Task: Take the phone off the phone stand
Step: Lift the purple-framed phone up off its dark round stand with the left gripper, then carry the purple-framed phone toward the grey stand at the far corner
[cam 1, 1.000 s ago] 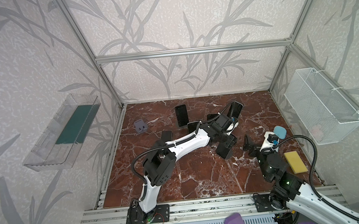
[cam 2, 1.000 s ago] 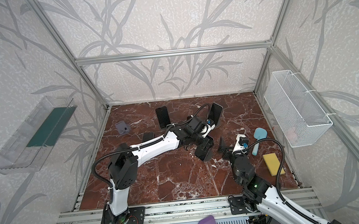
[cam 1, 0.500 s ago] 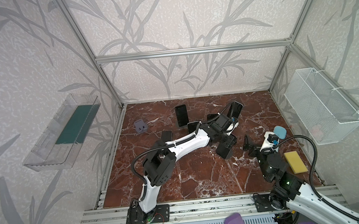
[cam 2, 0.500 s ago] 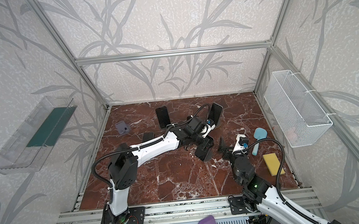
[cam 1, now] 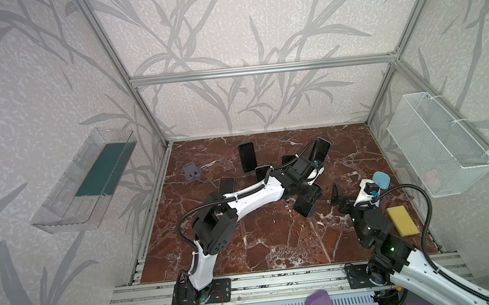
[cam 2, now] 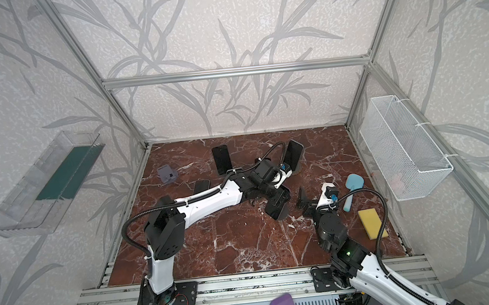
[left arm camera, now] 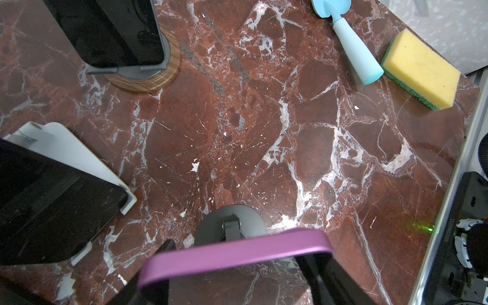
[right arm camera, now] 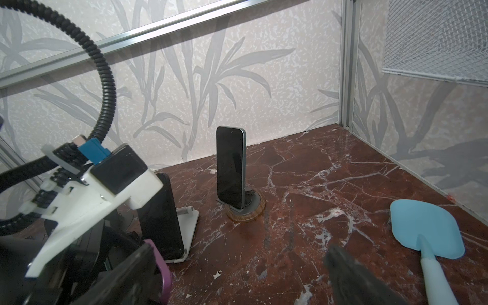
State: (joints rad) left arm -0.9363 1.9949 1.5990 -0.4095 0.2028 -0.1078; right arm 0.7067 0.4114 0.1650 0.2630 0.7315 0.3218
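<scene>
Zero displacement recorded over last second: purple-cased phone clamped by left pincer near bench centre, directly over dark stand; right pincer spread, empty. Separation from stand judged unconfirmed.

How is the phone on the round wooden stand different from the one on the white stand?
The round-stand phone stands almost straight up; the white-stand phone leans back. The round stand has a wood-look disc base; the white stand is a flat, squarish plate. Both phones have dark screens.
</scene>
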